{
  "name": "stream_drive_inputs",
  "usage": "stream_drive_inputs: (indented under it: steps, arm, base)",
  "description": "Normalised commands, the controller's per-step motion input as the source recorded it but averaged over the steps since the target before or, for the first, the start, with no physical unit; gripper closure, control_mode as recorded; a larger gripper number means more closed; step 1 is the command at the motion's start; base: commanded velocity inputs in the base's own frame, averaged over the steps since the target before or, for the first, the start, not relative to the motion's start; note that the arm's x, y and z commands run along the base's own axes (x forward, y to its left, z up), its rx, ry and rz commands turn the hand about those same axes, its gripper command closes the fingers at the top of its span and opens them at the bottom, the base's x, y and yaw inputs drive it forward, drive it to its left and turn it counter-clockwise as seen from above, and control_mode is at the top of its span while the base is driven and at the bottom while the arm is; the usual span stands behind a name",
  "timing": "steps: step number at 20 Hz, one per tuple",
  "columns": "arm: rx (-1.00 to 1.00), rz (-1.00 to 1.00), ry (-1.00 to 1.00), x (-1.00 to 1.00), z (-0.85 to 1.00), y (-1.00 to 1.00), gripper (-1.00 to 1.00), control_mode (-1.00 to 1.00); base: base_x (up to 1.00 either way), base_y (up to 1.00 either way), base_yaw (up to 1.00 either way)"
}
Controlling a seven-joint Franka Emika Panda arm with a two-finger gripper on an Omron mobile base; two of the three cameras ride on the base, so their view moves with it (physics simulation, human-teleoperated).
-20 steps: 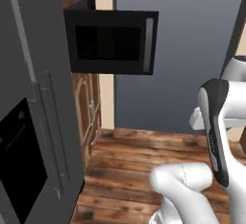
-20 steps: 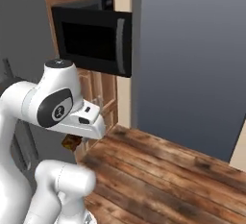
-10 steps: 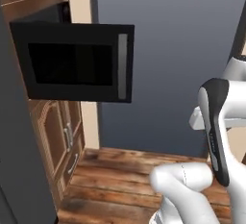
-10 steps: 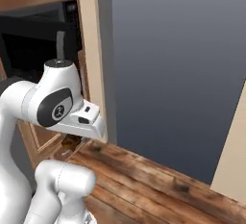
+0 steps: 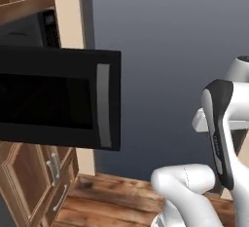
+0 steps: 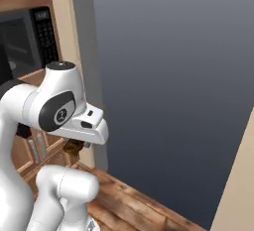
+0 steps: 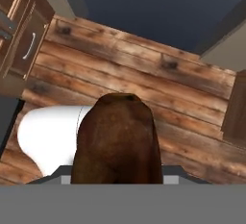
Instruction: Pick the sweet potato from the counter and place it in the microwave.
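My gripper [image 6: 75, 144] hangs under the white hand and is shut on the sweet potato [image 6: 73, 149]. In the hand view the dark brown sweet potato [image 7: 117, 141] sits between the fingers and hides their tips, high above the floor. The microwave [image 6: 25, 39] is built into the cabinet wall at upper left, with its keypad [image 6: 43, 31] showing. Its black door [image 5: 58, 99] stands swung open toward me in the left base view. The gripper is to the right of the microwave and below it. The counter is out of view.
Wooden cabinet doors [image 5: 29, 182] stand below the microwave. A beige pillar [image 5: 68, 16] and a dark blue-grey wall [image 5: 170, 50] lie to its right. Wood plank floor [image 7: 144, 74] runs beneath the hand.
The whole picture has shifted: the base has driven closer, so the microwave and its open door look larger and farther left. The arm's pose is unchanged and the gripper stays shut on the sweet potato.
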Motion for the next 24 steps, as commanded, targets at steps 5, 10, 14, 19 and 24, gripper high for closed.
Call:
stream_drive_inputs:
  steps: [5,10,14,19,24]
  arm:
    - [0.00,0.00,0.00,0.00,0.00,0.00,1.00,1.00]
    - [0.00,0.00,0.00,0.00,0.00,0.00,1.00,1.00]
    - [0.00,0.00,0.00,0.00,0.00,0.00,1.00,1.00]
    - [0.00,0.00,0.00,0.00,0.00,0.00,1.00,1.00]
    - [0.00,0.00,0.00,0.00,0.00,0.00,1.00,1.00]
  base:
    - [0.97,-0.20,0.37]
    - [0.64,0.00,0.70]
    - [0.84,0.00,0.83]
    - [0.53,-0.08,0.90]
    - [0.42,-0.20,0.82]
